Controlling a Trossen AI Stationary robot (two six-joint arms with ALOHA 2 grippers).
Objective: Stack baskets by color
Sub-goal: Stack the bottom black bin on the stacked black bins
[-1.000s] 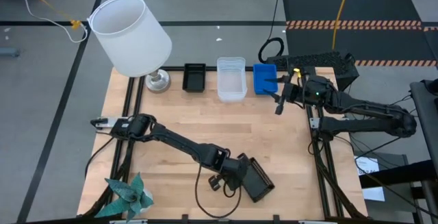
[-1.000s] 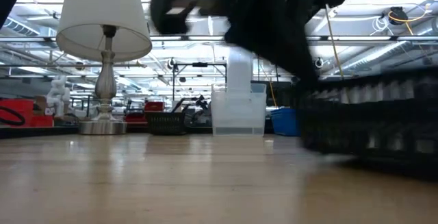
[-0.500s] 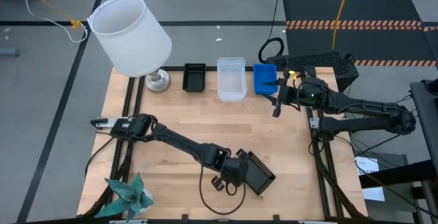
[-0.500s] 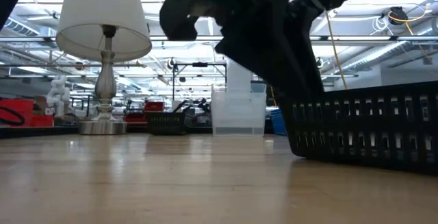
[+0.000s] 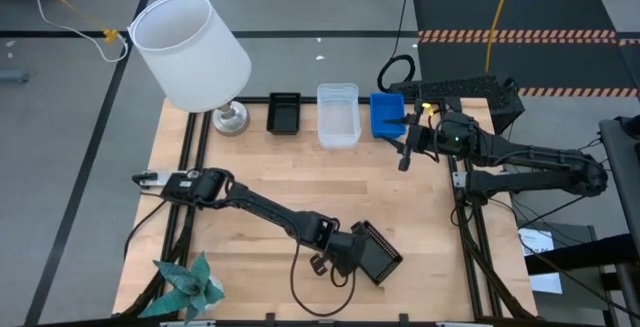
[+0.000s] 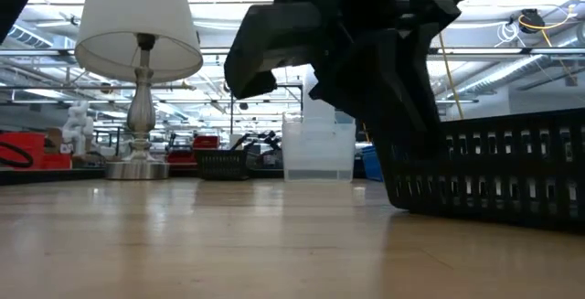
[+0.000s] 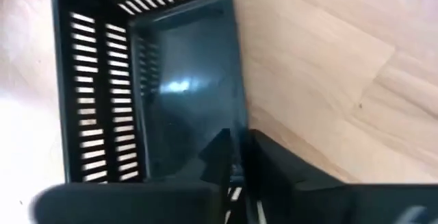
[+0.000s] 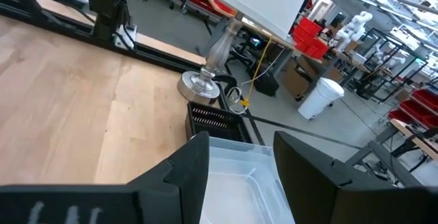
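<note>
My left hand (image 5: 352, 257) pinches the thin rim of the black slotted plastic basket (image 5: 378, 252) on the bench (image 5: 300, 167); light, stiff, tippy.

Black basket (image 6: 489, 176) cropped at low view's right edge.

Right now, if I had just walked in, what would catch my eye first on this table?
Probably the big white lamp leaning over the table's far left corner, with a row beside it along the far edge: a black basket, a clear basket and a blue basket. Then the left end effector at another black basket near the front edge, while the right end effector hangs by the blue one.
</note>
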